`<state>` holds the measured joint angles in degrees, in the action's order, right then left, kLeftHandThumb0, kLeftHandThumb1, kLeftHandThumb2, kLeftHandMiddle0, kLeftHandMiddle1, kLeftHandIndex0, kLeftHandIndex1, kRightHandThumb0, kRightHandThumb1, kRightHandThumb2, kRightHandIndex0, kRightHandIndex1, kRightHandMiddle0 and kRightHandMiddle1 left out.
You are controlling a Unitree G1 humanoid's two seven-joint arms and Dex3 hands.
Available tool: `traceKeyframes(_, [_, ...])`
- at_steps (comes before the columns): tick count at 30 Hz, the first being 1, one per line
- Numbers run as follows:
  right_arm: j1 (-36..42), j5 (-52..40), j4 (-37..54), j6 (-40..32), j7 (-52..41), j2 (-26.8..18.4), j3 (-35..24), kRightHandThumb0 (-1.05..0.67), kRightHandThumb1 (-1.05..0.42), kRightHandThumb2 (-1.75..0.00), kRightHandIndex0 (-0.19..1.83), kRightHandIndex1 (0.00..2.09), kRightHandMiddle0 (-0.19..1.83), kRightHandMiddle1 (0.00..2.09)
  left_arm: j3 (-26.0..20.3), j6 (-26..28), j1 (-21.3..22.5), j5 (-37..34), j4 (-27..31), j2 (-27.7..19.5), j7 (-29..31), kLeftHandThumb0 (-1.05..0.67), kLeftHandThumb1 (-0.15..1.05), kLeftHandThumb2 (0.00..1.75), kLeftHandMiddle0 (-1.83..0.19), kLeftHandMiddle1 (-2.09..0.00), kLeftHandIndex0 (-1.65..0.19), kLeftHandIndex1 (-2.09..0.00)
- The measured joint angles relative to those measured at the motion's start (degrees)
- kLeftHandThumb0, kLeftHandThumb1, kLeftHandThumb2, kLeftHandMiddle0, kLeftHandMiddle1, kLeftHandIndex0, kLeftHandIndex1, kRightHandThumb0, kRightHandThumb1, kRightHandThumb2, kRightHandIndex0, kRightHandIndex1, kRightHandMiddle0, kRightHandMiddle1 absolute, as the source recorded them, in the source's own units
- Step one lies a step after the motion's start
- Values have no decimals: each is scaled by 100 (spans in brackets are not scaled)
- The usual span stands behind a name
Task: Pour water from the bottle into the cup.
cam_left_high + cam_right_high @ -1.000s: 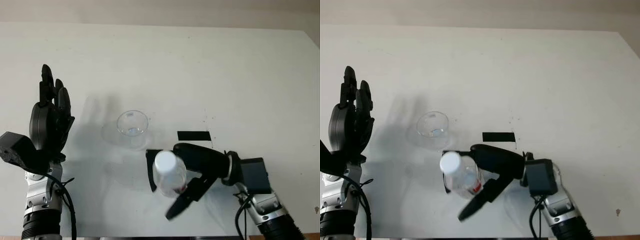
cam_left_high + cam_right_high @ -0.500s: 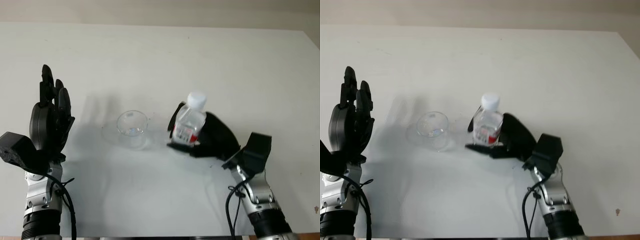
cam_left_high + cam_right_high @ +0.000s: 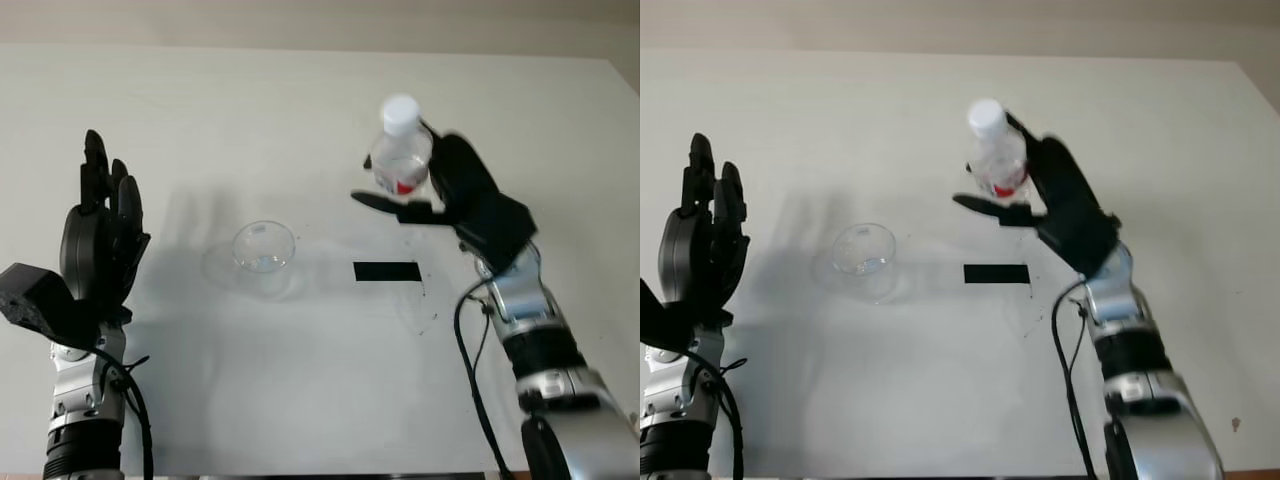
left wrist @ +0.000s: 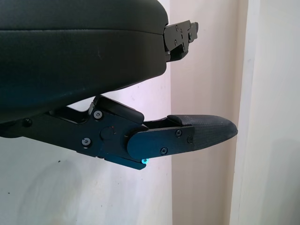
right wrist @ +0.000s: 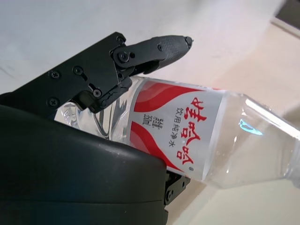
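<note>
My right hand (image 3: pixel 425 190) is shut on a clear water bottle (image 3: pixel 400 160) with a white cap and a red-and-white label. It holds the bottle upright in the air, to the right of and beyond the cup. In the right wrist view the bottle (image 5: pixel 187 129) lies across the palm with a finger (image 5: pixel 140 51) over it. The clear plastic cup (image 3: pixel 265 248) stands on the white table (image 3: pixel 300 380) left of centre; I cannot tell how much water is in it. My left hand (image 3: pixel 100 235) is raised at the table's left side, open, well apart from the cup.
A short black strip of tape (image 3: pixel 387 271) lies on the table to the right of the cup, below the raised bottle. The table's far edge (image 3: pixel 300 48) meets a beige wall.
The right hand swung the bottle from low over the near edge, tipped toward me, up and away to the right, turning it upright. The left hand and cup stayed still.
</note>
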<state>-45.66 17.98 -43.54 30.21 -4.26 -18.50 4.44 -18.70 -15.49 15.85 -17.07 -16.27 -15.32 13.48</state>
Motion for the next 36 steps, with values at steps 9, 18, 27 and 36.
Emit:
traceKeyframes(9, [-1115, 1762, -1447, 310, 1881, -18, 1164, -27, -105, -18, 105, 209, 75, 209, -2, -2, -9, 1, 6, 8, -4, -75, 105, 52, 19, 0, 19, -1])
traceKeyframes(18, [-1500, 2593, -2035, 319, 3096, -37, 1943, -31, -105, -12, 106, 209, 75, 209, 19, -1, -7, 4, 1, 22, -5, -75, 105, 53, 19, 0, 19, 0])
traceKeyframes(27, [-1767, 3236, -2439, 267, 4573, -77, 2560, -33, -105, -10, 109, 209, 80, 209, 37, -4, 2, 17, -54, 22, -18, -75, 105, 53, 19, 0, 19, 0])
traceKeyframes(36, [-1830, 3511, -2688, 271, 5573, -181, 2923, -37, -105, -17, 116, 209, 86, 209, 65, 0, 0, 42, -40, 28, -39, -74, 105, 53, 19, -1, 19, 0])
